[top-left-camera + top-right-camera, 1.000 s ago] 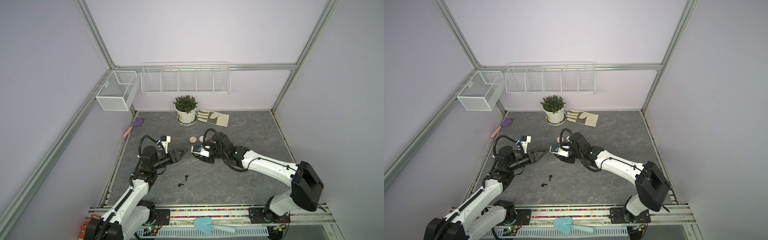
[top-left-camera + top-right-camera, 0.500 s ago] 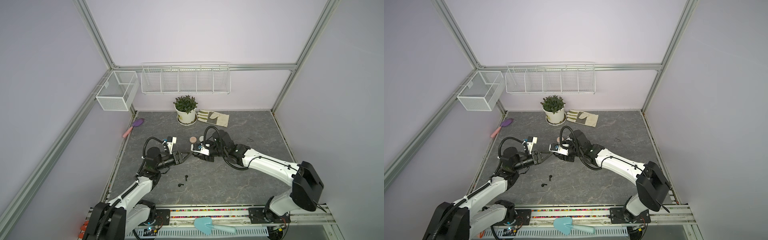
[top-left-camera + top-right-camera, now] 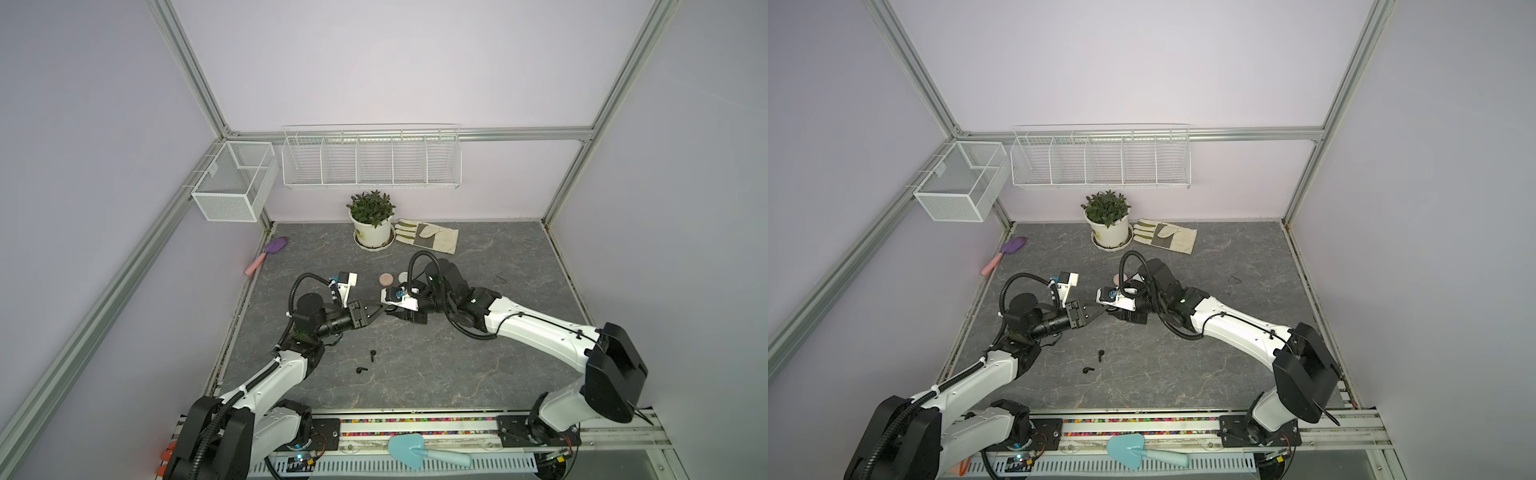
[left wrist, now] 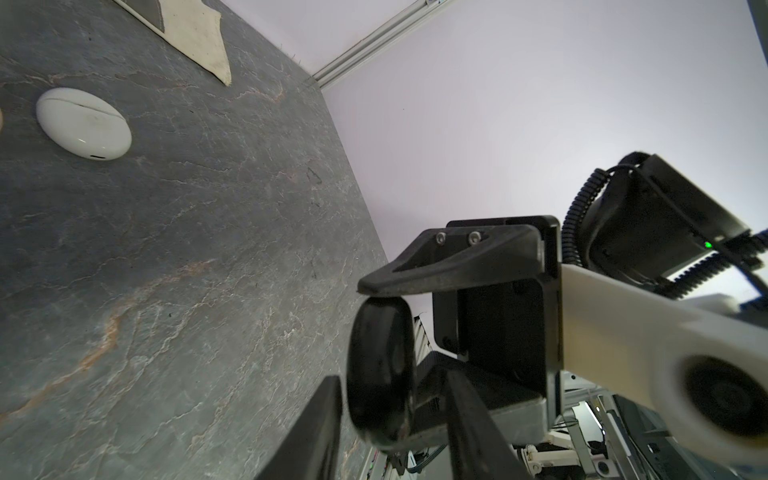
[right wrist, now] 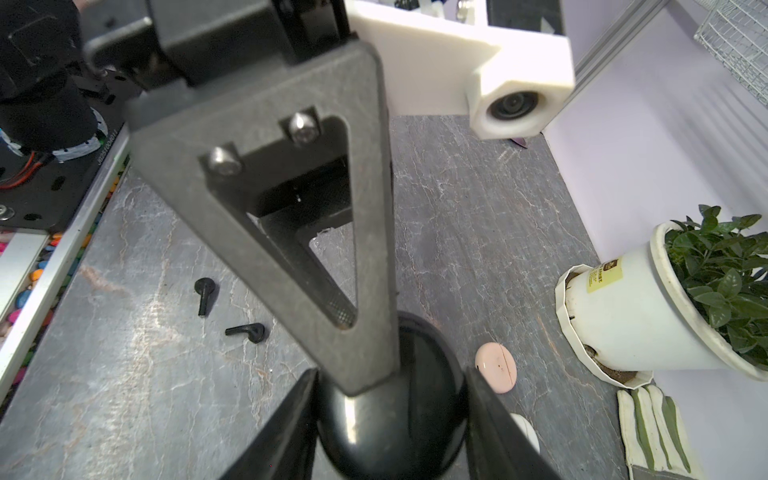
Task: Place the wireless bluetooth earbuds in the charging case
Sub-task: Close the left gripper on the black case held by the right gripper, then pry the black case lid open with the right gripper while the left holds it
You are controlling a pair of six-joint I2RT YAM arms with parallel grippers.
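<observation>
Top views showed both arms stretched low over the middle of the worktop, left gripper and right gripper meeting tip to tip; two black earbuds lay nearer the front edge. Left wrist view: the black charging case sat between the left jaws, but whether they pinched it could not be told. Right wrist view: the right jaws clamped it. Lid-opening seemed in hand; next, the left tips would need the seam without twisting the case free.
</observation>
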